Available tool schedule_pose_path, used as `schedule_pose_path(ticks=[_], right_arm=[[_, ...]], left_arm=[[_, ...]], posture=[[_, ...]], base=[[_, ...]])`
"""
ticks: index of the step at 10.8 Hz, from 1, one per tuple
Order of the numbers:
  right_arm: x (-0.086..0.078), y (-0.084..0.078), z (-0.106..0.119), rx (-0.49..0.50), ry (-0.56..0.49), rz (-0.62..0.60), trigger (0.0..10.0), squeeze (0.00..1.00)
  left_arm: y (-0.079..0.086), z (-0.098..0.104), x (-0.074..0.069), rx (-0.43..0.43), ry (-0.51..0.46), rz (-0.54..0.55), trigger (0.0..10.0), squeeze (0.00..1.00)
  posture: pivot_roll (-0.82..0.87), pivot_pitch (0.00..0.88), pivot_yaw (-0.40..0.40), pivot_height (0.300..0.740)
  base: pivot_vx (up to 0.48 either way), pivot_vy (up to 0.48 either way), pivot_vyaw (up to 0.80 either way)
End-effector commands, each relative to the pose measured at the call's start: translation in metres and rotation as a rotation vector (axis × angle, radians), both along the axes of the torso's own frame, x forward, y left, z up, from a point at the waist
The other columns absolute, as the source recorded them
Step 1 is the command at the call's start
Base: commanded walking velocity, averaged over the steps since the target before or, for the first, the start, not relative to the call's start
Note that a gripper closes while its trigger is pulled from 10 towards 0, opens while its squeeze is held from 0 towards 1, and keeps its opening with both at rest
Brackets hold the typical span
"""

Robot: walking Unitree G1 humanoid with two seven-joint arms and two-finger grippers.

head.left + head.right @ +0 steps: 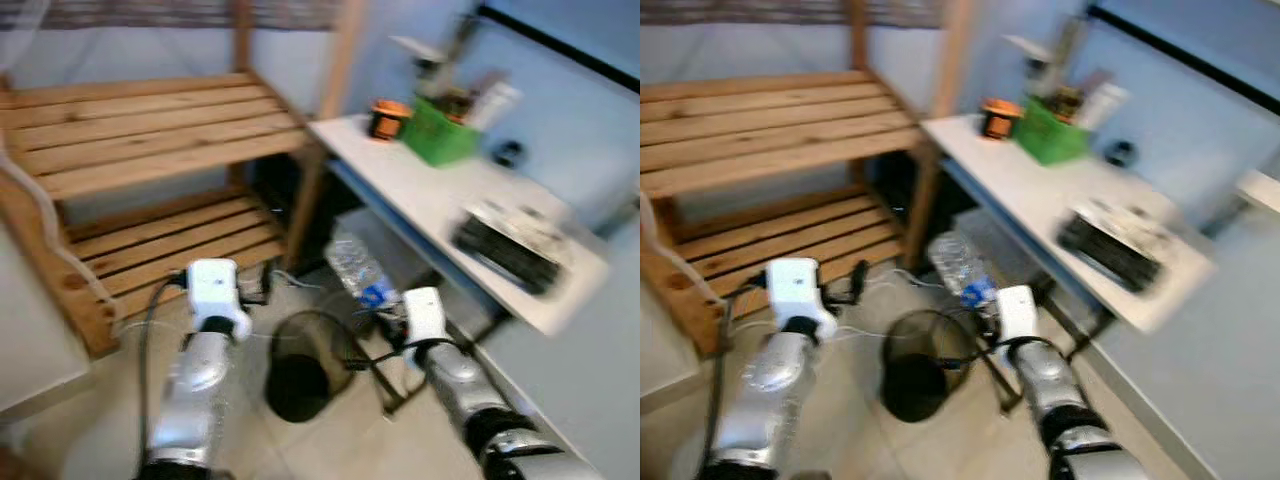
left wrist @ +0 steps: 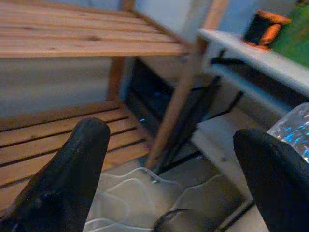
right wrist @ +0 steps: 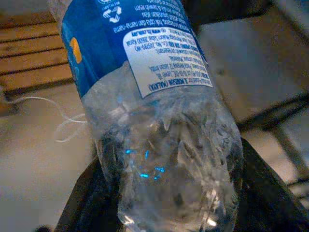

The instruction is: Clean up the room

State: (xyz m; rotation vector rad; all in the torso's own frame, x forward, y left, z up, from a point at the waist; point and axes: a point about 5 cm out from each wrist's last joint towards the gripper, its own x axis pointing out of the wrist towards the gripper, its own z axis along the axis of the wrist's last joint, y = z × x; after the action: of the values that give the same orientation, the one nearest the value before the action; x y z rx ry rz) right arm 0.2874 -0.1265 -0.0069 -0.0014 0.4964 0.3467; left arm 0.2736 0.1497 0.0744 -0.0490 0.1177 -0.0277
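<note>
My right gripper point(image 1: 385, 302) is shut on a clear plastic bottle point(image 1: 357, 268) with a blue label; in the right wrist view the bottle point(image 3: 159, 111) sits between the two black fingers point(image 3: 270, 193). It hangs just right of and above a black mesh waste bin point(image 1: 305, 363) on the floor. My left gripper point(image 2: 178, 169) is open with nothing between its fingers point(image 2: 67, 169), held left of the bin before the wooden rack point(image 1: 150, 130).
A white table point(image 1: 440, 200) at the right carries a green basket point(image 1: 437, 135), an orange and black can point(image 1: 388, 118) and a black keyboard point(image 1: 505, 250). White cables point(image 2: 145, 188) lie on the floor by the rack. A pale grey box point(image 2: 154, 101) stands under the table.
</note>
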Motion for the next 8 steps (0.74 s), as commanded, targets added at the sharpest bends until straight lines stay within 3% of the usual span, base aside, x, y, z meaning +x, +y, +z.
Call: schedule_pose_path(ticks=[1, 4, 7, 8], right_arm=[[0.003, -0.015, 0.003, -0.017, -0.022, -0.032, 10.0, 0.0], [0.002, -0.02, 0.002, -0.026, -0.02, -0.056, 10.0, 0.0], [0.003, -0.023, 0.004, -0.038, -0.036, -0.072, 10.0, 0.0], [0.003, -0.021, 0.004, -0.034, -0.031, -0.071, 10.0, 0.0]], left_arm=[[-0.014, 0.003, 0.002, -0.006, -0.001, -0.044, 10.0, 0.0], [-0.022, -0.004, 0.006, 0.087, 0.051, -0.091, 10.0, 0.0], [-0.024, 0.001, 0.008, 0.089, 0.01, -0.097, 10.0, 0.0], [-0.022, 0.001, 0.008, 0.081, 0.012, -0.087, 10.0, 0.0]], posture=[[0.16, 0.037, -0.196, 0.74], [0.15, 0.034, -0.198, 0.74], [0.15, 0.027, -0.201, 0.74], [0.15, 0.026, -0.199, 0.74]], base=[[0.48, 0.0, 0.0], [0.0, 0.0, 0.0], [0.0, 0.0, 0.0], [0.416, 0.0, -0.8]])
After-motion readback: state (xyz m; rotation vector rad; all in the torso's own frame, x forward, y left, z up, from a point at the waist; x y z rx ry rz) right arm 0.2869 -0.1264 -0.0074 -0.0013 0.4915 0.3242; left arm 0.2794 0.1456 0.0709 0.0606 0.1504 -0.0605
